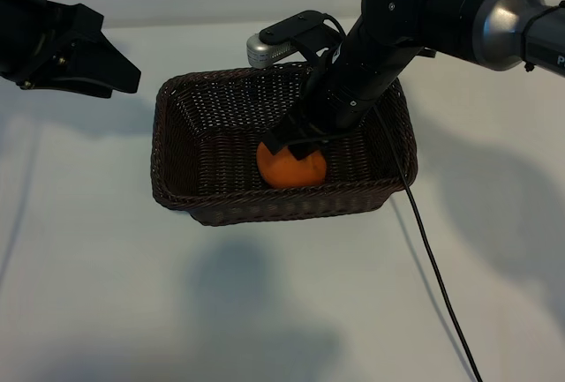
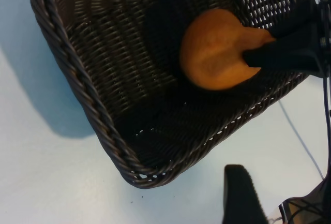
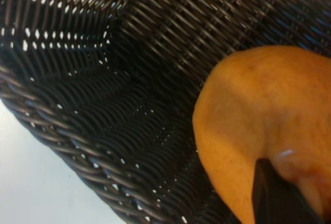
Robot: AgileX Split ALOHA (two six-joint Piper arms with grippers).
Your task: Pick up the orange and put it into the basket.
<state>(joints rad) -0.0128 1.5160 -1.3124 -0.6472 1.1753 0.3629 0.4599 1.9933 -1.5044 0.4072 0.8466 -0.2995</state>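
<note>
The orange is inside the dark-brown wicker basket, low down near its front wall. My right gripper reaches down into the basket and is shut on the knobby top of the orange. In the left wrist view its dark fingers pinch the neck of the orange. In the right wrist view one finger presses on the orange. I cannot tell whether the fruit rests on the basket floor. My left gripper hangs open and empty above the table, left of the basket.
The basket stands on a plain white table. A black cable trails from the right arm across the table to the front right. One left finger shows over bare table beside a basket corner.
</note>
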